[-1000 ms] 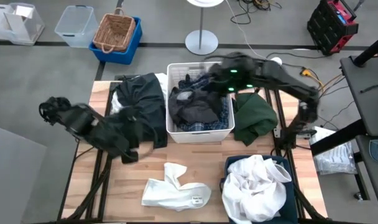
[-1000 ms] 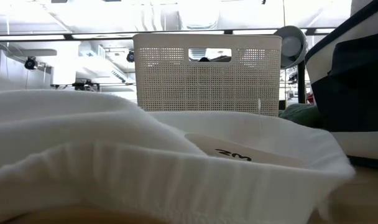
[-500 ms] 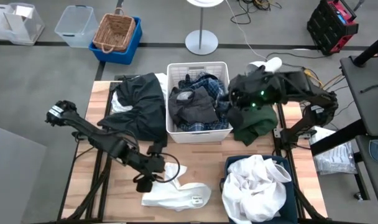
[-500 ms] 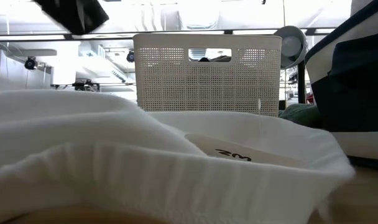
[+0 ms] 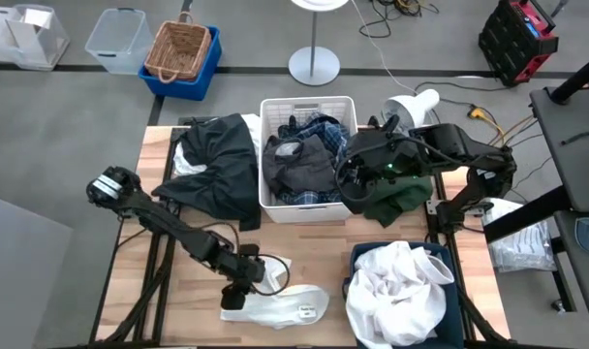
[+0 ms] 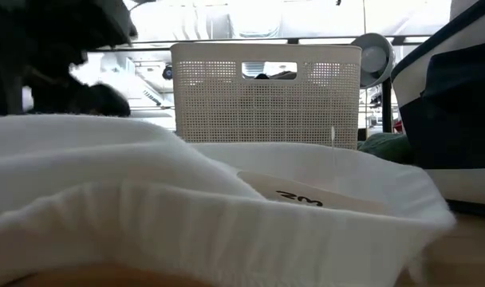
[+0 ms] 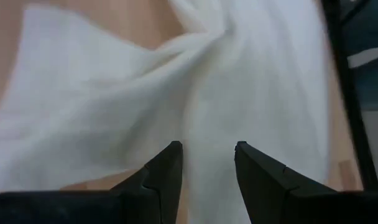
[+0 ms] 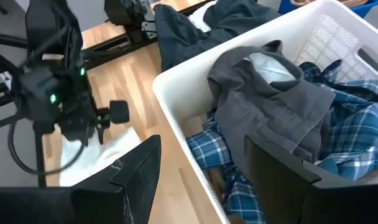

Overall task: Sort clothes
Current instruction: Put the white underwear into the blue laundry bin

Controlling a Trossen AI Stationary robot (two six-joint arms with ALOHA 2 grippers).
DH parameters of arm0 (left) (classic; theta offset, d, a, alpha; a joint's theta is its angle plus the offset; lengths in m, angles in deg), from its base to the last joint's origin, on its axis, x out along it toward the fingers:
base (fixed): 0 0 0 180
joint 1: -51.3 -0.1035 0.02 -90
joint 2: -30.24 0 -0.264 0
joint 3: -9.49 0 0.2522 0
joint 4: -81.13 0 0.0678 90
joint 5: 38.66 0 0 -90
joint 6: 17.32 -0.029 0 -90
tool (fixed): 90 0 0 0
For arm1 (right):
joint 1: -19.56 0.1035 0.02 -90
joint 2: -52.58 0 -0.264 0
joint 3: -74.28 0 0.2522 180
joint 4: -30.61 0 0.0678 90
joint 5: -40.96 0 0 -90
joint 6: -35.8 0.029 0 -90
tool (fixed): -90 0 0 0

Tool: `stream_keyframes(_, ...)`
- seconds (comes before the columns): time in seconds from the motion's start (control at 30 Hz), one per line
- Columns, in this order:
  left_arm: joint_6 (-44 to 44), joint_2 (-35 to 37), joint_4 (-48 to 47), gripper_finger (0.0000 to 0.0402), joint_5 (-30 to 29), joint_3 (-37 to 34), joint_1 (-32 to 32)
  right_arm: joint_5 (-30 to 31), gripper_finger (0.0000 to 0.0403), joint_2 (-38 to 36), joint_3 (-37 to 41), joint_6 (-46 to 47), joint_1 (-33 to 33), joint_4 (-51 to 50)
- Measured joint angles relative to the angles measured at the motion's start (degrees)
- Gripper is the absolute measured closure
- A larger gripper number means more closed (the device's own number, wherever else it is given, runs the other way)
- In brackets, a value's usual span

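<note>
Left end effector (image 7: 206, 158), fingers parted and empty, hovers over the crumpled white fabric garment (image 5: 275, 301); right end effector (image 8: 201, 171), open and empty, hangs beside the white perforated plastic bin (image 5: 266, 199).

place: robotics lab | evidence: wooden table (image 5: 188, 291) sitting on grey floor, cables (image 5: 396, 15) trailing loose, red-black toolbox (image 5: 515, 39) standing nearby, storage bins (image 5: 117, 39) waiting aside, ceiling strip lights (image 6: 226, 16) glowing
</note>
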State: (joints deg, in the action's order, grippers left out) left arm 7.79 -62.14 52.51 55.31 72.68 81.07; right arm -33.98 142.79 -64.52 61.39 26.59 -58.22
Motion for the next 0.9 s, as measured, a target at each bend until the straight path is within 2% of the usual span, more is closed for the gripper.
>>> stream_keyframes(0.1, 1.6, -3.4, 1.8, 0.0274, 1.4, -0.1, -0.6, 1.3, 0.0183, 0.0, 0.0, 0.0, 0.0, 0.2)
stream_keyframes(0.27, 0.1, -5.6, 4.3, 0.0287, 9.8, -0.1, -2.9, 1.7, 0.0183, 0.0, 0.1, -0.2, 0.0, 0.2)
stream_keyframes(0.33, -1.8, -5.5, 4.3, 0.0314, 10.1, -0.1, -3.4, 2.3, 0.0183, 0.0, 0.1, -0.7, 0.0, 0.2)
stream_keyframes(0.43, -3.4, -4.8, 4.0, 0.0379, 10.2, -0.1, -3.8, 3.1, 0.0183, 0.0, 0.2, -1.1, 0.0, 0.2)
stream_keyframes(0.5, -3.4, -4.1, 2.5, 0.0392, 10.1, -0.1, -3.8, 3.1, 0.0183, 0.0, 0.2, -1.1, 0.0, 0.2)
stream_keyframes(0.63, -4.4, -0.2, -3.0, 0.0400, 11.3, 0.6, -3.5, 3.1, 0.0183, 0.0, 0.2, -2.5, 0.0, 0.2)
stream_keyframes(0.77, -3.8, 7.3, -5.8, 0.0401, 12.1, 1.4, -3.2, 2.9, 0.0183, -0.1, 0.2, -3.4, 0.0, 0.2)
stream_keyframes(0.83, -3.4, 11.5, -6.3, 0.0401, 11.3, 2.2, -3.2, 1.8, 0.0183, -0.2, 0.2, -4.4, 0.2, 0.2)
stream_keyframes(0.9, -3.0, 15.6, -7.2, 0.0401, 8.1, 3.6, -3.4, -0.9, 0.0183, -0.3, 0.2, -5.6, 0.4, 0.4)
